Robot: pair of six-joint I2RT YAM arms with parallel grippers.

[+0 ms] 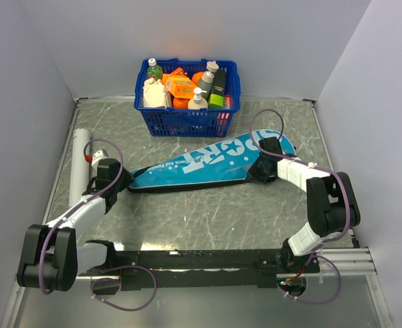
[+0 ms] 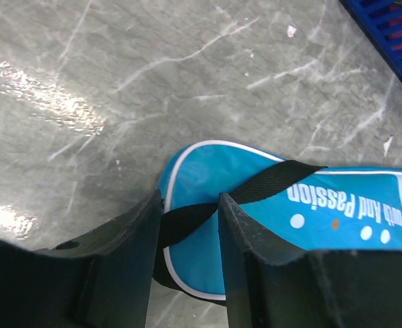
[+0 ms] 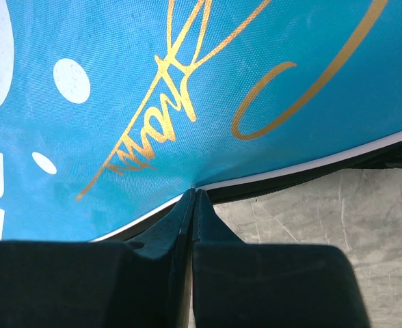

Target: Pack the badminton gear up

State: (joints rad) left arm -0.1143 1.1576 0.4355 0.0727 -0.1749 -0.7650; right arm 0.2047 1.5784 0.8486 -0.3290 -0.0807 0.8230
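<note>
The teal "SPORT" racket case (image 1: 201, 164) lies flat and diagonal across the middle of the table. My left gripper (image 1: 119, 179) is at its narrow lower-left end. In the left wrist view that gripper (image 2: 191, 205) is open, with its fingers apart astride the case's rounded tip (image 2: 208, 171) and the black strap (image 2: 283, 179) running between them. My right gripper (image 1: 259, 171) is at the near edge of the case's wide end. Its jaws (image 3: 194, 191) are shut on the white-piped rim of the case (image 3: 153, 68). A long white tube (image 1: 79, 160) lies along the left wall.
A blue plastic basket (image 1: 187, 121) of bottles and orange packs stands at the back centre, just behind the case. White walls close in the table on the left, back and right. A black rail (image 1: 208, 260) runs along the near edge between the arm bases.
</note>
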